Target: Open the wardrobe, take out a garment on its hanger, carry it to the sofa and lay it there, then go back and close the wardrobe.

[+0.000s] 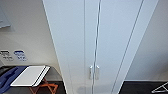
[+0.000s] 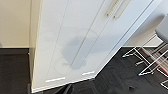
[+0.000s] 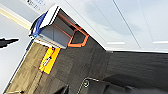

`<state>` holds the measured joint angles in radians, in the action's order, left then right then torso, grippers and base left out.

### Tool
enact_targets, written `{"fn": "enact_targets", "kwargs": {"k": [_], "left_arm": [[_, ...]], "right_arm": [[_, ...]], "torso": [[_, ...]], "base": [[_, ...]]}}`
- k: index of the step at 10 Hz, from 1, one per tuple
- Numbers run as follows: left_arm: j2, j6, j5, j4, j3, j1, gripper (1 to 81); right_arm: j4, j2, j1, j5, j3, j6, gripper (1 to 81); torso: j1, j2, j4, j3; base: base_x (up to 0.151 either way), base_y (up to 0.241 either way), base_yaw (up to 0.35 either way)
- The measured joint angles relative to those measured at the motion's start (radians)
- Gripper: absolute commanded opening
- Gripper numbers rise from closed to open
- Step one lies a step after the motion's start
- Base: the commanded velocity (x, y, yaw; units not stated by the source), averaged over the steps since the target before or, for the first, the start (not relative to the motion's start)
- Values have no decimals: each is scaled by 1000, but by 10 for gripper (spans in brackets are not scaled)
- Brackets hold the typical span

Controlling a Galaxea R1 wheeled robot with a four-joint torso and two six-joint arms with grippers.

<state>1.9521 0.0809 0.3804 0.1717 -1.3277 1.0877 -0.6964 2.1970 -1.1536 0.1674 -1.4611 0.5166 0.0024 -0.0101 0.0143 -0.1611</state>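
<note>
Facing the head camera, the tall white two-door wardrobe (image 1: 100, 42) stands with both doors closed, its two small white vertical handles (image 1: 94, 72) side by side at the centre seam; left of the wardrobe sits a white board on an orange-legged stand (image 1: 30, 76); the left gripper is open; whether the right one is, I cannot tell.

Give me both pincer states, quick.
Left pincer: open; its wrist camera faces the tall white two-door wardrobe, doors shut.
Right pincer: cannot be told.

White board (image 1: 30, 75) lying atop orange-framed stand (image 1: 45, 87); dark carpet (image 2: 120, 75).
</note>
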Motion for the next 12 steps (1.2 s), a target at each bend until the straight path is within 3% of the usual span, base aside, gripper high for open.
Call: {"fn": "enact_targets", "kwargs": {"k": [2, 7, 11, 12], "left_arm": [[-30, -3, -40, 0, 56, -108, 811], [-45, -4, -227, -59, 180, -386, 811], [54, -6, -357, -133, 199, -550, 811], [89, -6, -377, -151, 200, -570, 811]], "right_arm": [[-9, -30, 56, 0, 35, 0, 811], [-11, -39, 207, -8, 102, 1, 811], [-11, -30, 303, -23, 135, 5, 811], [-11, -4, 336, -70, 136, 5, 811]], "torso": [[0, 0, 0, 0], [2, 2, 0, -2], [2, 2, 0, -2], [2, 3, 0, -2]], "base": [[0, 0, 0], [0, 0, 0], [0, 0, 0], [0, 0, 0]]}}
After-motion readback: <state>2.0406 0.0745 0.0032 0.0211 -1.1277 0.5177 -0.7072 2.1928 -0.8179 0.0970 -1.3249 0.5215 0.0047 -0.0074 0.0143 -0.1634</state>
